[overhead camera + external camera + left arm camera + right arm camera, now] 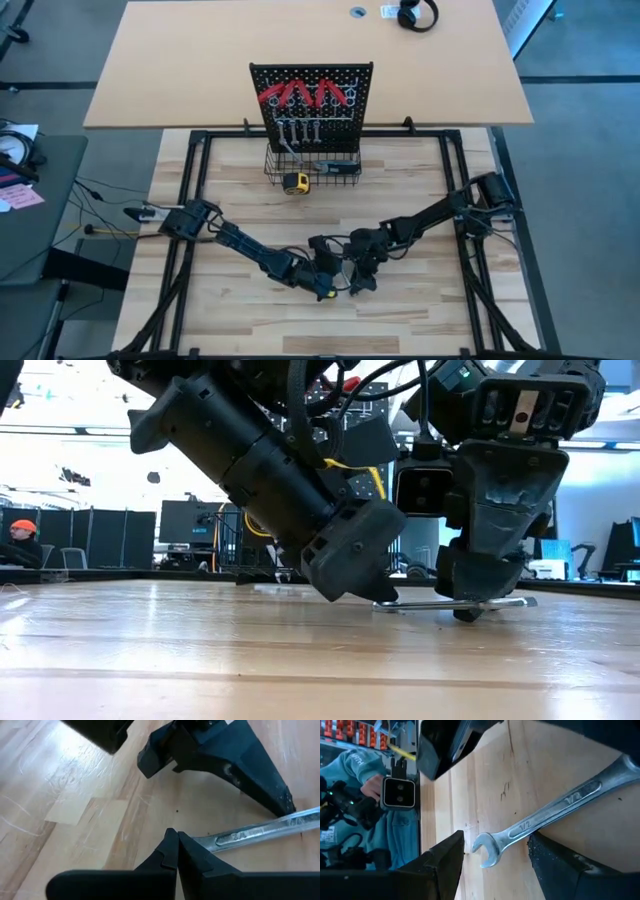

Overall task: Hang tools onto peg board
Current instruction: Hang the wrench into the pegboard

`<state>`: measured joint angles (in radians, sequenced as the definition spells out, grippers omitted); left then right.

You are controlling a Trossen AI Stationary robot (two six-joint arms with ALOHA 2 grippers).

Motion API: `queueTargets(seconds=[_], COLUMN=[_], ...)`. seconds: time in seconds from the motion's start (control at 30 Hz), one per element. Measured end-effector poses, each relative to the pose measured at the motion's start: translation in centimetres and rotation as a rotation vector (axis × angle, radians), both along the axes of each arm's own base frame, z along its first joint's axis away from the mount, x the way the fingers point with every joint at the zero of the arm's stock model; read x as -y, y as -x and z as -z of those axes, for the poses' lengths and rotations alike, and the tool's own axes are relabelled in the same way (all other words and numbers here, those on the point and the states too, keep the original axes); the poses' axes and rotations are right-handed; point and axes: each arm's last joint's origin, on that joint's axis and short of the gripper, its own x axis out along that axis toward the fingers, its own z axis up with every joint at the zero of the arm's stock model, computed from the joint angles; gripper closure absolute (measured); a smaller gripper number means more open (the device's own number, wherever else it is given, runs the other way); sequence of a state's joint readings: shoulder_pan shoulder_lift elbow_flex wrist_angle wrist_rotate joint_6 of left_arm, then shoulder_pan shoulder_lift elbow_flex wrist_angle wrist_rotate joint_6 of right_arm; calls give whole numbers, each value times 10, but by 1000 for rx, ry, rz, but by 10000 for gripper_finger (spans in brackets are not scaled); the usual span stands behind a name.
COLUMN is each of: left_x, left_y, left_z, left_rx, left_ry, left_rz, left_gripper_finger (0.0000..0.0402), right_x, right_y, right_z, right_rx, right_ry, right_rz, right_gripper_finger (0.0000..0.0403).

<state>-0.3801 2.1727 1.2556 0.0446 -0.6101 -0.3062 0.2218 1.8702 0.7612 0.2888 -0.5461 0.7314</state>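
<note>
A slim silver wrench (545,815) lies flat on the wooden table, near its front middle. My right gripper (496,836) is open and low over the wrench, one finger on each side of its open-jaw end (484,851). My left gripper (173,836) is shut and points down at the wrench's other end (210,841). The two grippers meet in the high view, left gripper (326,288) beside right gripper (358,283). The black peg board (312,85) stands at the far side. Red-handled pliers (305,95) and silver wrenches (298,128) hang on it. My left gripper's shut fingertips (170,837) come down slanting at the wrench's end; its own finger hides that end, so I cannot tell whether it touches. My right gripper's one finger (555,860) lies against the side of the wrench's shaft (532,827) near the open-jaw end. The other finger (447,857) stands apart, so nothing is pinched and the wrench stays on the table.
A black wire basket (312,165) sits at the peg board's base with a yellow tape measure (295,182) at its front. A black frame (190,200) borders the work area. A person in a teal sleeve (365,770) is beyond the table.
</note>
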Motion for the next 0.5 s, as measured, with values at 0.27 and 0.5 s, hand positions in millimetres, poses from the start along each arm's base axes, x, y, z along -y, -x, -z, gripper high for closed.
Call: queueTargets(seconds=[0.27,0.5], left_x=[-1,-1], left_y=[1,1], left_z=[8,8], left_rx=[-25,-26], left_ry=[14,21], left_rz=[-10,-14], left_gripper_finger=[402,401], right_x=[-5,-18], right_y=[2,6], right_z=[1,2], right_rx=[-61,-118], right_ry=[-12,-21], right_rz=[59,133], right_gripper_finger=[173,173])
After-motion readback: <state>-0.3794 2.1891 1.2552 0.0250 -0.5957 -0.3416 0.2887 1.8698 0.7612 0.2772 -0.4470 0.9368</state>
